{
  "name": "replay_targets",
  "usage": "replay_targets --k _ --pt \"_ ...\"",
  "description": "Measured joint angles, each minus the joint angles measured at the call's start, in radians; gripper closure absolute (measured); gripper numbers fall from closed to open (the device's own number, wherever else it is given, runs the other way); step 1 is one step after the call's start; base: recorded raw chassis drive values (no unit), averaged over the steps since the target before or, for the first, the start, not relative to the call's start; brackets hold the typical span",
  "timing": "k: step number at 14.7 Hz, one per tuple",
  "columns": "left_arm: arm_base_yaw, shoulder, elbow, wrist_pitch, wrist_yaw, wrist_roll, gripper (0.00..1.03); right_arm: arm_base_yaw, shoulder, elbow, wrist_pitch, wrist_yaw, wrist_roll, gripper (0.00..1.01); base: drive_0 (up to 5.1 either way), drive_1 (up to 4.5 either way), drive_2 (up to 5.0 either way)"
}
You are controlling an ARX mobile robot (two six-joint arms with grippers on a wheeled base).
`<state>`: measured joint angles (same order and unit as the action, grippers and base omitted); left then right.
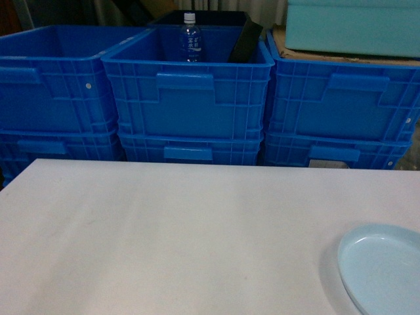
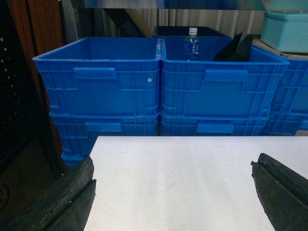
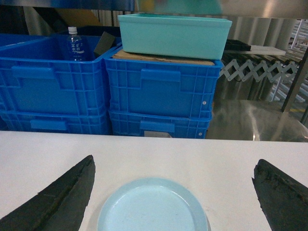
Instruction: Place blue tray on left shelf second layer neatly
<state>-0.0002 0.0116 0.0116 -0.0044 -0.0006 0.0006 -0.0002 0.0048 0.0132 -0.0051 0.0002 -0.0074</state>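
Note:
The blue tray (image 1: 384, 266) is a pale blue round dish lying flat on the white table (image 1: 164, 230) at its near right corner, cut off by the head view's edge. In the right wrist view the blue tray (image 3: 153, 207) lies low between the spread dark fingers of my right gripper (image 3: 174, 161), which is open and touches nothing. My left gripper (image 2: 173, 163) is open too, hovering over bare tabletop near the table's left edge. Neither gripper shows in the head view. The left shelf second layer is out of view.
Stacked dark-blue ribbed crates (image 1: 187, 98) line the table's far edge; the middle one holds a water bottle (image 1: 190, 38). A teal bin (image 3: 173, 33) rests on cardboard on the right stack. Shiny steel surfaces (image 3: 255, 120) lie beyond the table's right end. A dark rack (image 2: 19, 96) stands left.

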Motion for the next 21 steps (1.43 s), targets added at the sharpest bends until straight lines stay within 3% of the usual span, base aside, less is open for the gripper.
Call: replay_targets --k 17,20,21 --pt "0.0 0.0 0.0 0.0 0.0 0.0 0.05 0.002 0.003 0.0 0.015 -0.002 0.0 0.03 0.0 0.0 0.0" --pt "0.0 0.0 0.0 0.0 0.0 0.0 0.05 0.082 0.076 -0.001 0.139 0.029 0.005 0.03 0.0 0.0 0.0" --pt "0.0 0.0 0.0 0.0 0.0 0.0 0.05 0.082 0.125 0.001 0.167 0.022 0.006 0.03 0.0 0.0 0.0"
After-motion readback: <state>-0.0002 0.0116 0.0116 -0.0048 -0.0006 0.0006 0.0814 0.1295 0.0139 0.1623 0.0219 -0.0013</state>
